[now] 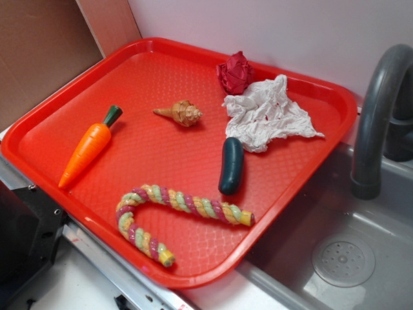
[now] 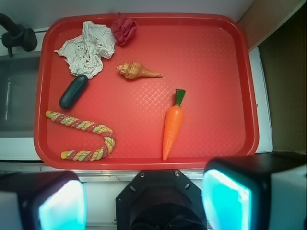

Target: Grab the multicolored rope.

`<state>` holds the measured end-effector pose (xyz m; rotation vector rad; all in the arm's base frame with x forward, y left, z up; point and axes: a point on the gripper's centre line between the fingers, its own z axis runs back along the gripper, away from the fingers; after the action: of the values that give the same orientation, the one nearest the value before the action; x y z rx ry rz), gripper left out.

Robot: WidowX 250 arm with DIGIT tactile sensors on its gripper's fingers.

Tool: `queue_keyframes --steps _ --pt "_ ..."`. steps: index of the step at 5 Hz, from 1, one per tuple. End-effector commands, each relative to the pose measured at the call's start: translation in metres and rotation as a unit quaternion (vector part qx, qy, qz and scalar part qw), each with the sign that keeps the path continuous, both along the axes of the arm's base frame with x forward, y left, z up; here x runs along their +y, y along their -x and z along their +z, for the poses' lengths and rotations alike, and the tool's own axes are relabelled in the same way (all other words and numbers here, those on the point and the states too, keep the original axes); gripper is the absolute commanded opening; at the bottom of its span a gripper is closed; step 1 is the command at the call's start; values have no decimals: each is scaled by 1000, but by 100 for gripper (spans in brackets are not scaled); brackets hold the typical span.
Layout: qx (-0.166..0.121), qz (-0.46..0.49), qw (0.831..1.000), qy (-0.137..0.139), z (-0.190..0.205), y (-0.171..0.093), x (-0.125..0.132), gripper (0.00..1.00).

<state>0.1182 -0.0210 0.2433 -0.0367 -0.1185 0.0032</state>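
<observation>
Outwardly, from the exterior view, I note the multicolored rope [image 1: 169, 213] bent in a hook at the near edge of the red tray [image 1: 161, 64], just beside the dark green pickle [image 1: 231, 165] (not touching, as far as I can see), well apart from the carrot [image 1: 88, 147]. On the wrist view, the rope [image 2: 86, 134] occupies the tray's lower left corner. The gripper [image 2: 144, 201] hangs released over the tray's near rim, its fingers [image 2: 225, 201] spread wide, grasping nothing.
</observation>
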Motion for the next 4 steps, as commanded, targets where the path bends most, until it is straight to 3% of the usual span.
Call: queue_keyframes --steps 1,2,3,4 --pt "0 0 1000 0 0 0 0 100" --pt "-29 -107 993 -35 -17 -24 -33 100" --pt "-31 -211 975 -60 -40 -36 -61 100" --pt "-14 -323 943 -79 -82 -43 -87 100"
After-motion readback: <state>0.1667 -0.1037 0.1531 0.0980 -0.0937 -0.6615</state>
